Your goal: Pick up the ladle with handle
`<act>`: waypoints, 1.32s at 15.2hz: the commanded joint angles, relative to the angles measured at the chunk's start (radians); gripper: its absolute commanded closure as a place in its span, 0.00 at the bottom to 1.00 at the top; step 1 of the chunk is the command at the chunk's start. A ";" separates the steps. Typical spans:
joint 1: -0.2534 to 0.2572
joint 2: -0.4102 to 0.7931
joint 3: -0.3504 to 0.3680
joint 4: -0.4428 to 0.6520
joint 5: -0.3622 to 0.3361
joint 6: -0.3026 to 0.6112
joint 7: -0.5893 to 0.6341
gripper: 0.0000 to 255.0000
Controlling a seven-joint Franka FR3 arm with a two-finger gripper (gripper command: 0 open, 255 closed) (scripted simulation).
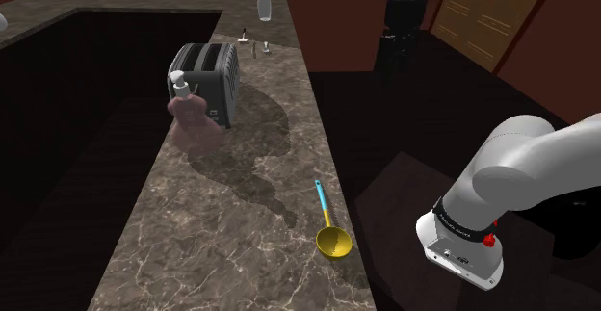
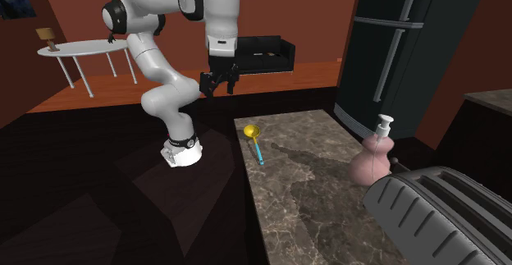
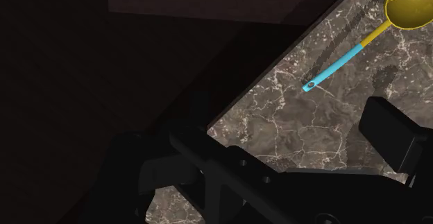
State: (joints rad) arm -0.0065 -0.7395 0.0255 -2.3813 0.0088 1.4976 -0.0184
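**Ladle untouched, grasp yet to begin**

Shoulder view: the ladle (image 1: 326, 218), with a yellow bowl and a blue handle, lies flat near the marble counter's (image 1: 222, 251) edge, on the stand's side.

Second exterior view: the gripper (image 2: 219, 86) hangs over the floor, well apart from the ladle, fingers spread and empty.

Wrist view: the ladle lies ahead on the counter, beyond the fingers.

The reach, descent, closing on the handle and lift all appear left to do.

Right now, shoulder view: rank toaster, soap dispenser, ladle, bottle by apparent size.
1. toaster
2. soap dispenser, close behind the toaster
3. ladle, long but thin
4. bottle, which stands farthest from the camera, so its true size is unsure
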 commanded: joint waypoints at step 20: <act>0.122 -0.162 0.367 -0.589 0.499 0.570 0.578 0.00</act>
State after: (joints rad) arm 0.1024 -0.9217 0.3628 -2.9533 0.4692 2.0167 0.5271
